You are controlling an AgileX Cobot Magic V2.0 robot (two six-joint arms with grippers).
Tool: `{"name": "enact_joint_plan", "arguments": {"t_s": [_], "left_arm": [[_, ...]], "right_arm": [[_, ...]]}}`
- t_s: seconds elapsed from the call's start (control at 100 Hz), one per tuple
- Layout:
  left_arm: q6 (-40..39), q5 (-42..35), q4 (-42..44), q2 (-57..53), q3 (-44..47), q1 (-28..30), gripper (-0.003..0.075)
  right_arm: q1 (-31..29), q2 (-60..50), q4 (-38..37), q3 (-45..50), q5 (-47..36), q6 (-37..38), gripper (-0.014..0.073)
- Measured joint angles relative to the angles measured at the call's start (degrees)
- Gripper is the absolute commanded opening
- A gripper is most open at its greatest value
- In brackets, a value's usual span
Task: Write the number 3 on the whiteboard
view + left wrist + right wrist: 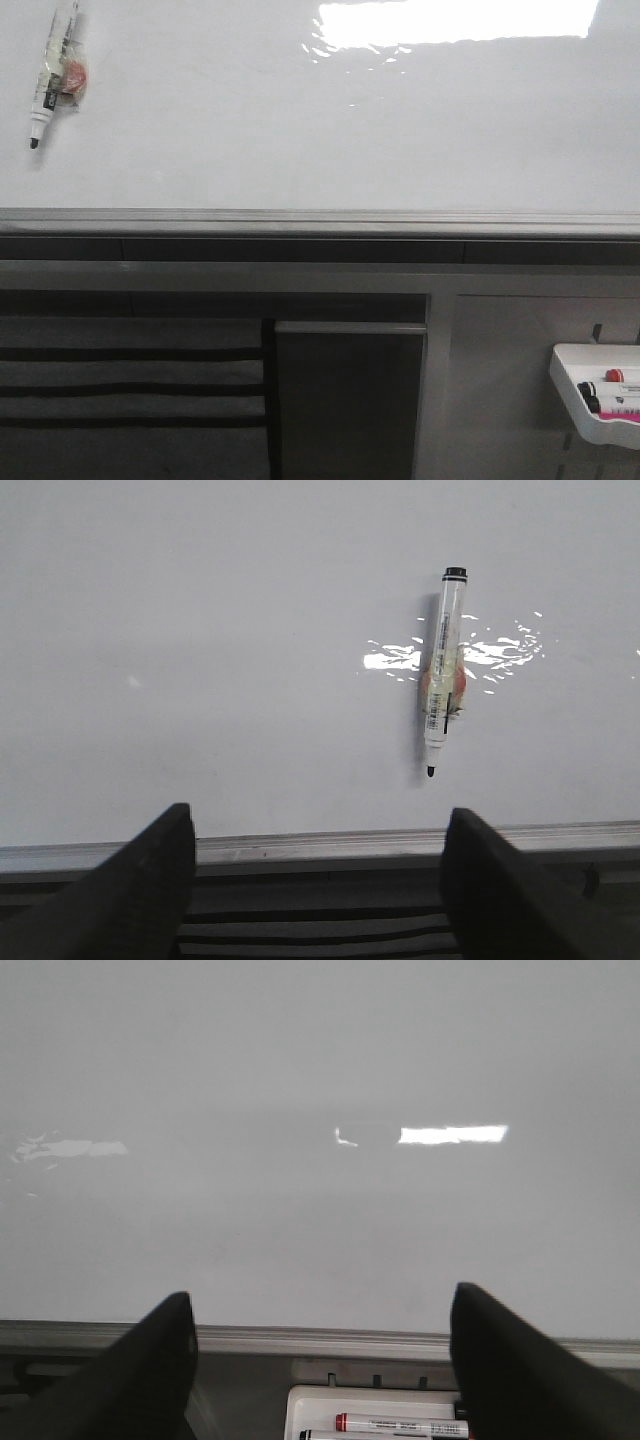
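Whiteboard (300, 150) lay flat, glossy, glare patch on surface, no digit visible. Marker (442, 670) lay on board at far left in front view, tip toward grey rim. Left gripper (318, 865) jaws spread wide, empty, over near rim; marker beyond them, toward one finger. Right gripper (318, 1350) jaws spread, empty, above tray (330, 1400) of markers.
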Motion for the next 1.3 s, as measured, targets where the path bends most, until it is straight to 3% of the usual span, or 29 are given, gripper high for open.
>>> {"name": "enact_joint_plan", "arguments": {"t_s": [0.35,0.5,0.81,1.3], "left_arm": [[0.00,0.00,-2.06,0.33,0.00,-0.29,0.0489],[0.00,-2.19,-2.06,1.56,1.57,-4.05,0.0489],[0.00,-18.85,-2.06,12.26,8.94,-7.39,0.0489],[0.00,-36.20,-2.51,36.61,5.17,-9.43,0.0489]], "right_arm": [[0.00,0.00,-0.13,0.00,0.00,0.00,0.0481],[0.00,0.00,-0.13,0.00,0.00,0.00,0.0481],[0.00,0.00,-0.13,0.00,-0.41,0.00,0.0481],[0.00,0.91,-0.13,0.83,-1.38,0.00,0.0481]]}}
